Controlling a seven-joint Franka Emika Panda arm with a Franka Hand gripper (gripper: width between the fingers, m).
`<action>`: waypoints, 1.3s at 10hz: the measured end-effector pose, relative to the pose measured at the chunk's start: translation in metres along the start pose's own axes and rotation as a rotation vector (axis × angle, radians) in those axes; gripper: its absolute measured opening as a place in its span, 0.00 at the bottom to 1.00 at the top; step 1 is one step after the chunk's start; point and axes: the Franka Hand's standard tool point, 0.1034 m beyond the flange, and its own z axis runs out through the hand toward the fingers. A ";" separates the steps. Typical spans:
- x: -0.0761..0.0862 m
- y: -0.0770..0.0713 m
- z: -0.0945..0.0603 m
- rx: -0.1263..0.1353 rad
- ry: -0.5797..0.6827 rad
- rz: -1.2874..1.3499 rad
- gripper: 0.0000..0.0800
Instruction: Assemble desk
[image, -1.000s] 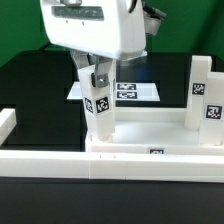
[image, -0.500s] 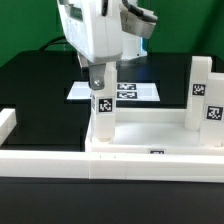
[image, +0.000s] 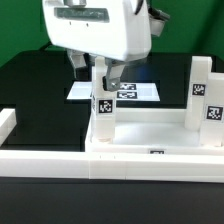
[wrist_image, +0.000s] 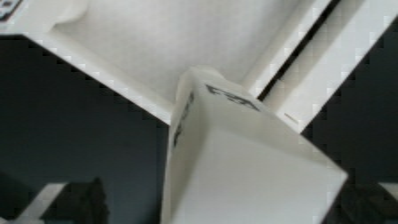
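The white desk tabletop (image: 150, 135) lies on the black table, rim up. One white square leg (image: 103, 110) with a black-white tag stands upright in its corner socket on the exterior view's left. My gripper (image: 98, 68) hangs right over that leg, its fingers either side of the leg's top. In the wrist view the leg (wrist_image: 240, 150) fills the space between the dark fingers (wrist_image: 71, 200), with a gap showing beside one finger, so my gripper (wrist_image: 222, 205) looks open. Two more legs (image: 203, 85) (image: 214, 112) stand at the tabletop's other end.
The long white border rail (image: 50, 160) runs along the front and turns up at the exterior view's left (image: 8, 122). The marker board (image: 128, 91) lies flat on the table behind the tabletop, partly hidden by the gripper.
The gripper turned about the leg's axis half a second ago and has now turned back. The fingers seem to stand wider round the leg. The leg stays in its socket.
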 end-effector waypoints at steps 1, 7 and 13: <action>-0.001 -0.001 0.000 -0.001 -0.001 -0.087 0.81; -0.006 -0.004 0.003 -0.058 0.010 -0.619 0.81; -0.006 -0.002 0.005 -0.074 -0.002 -0.981 0.80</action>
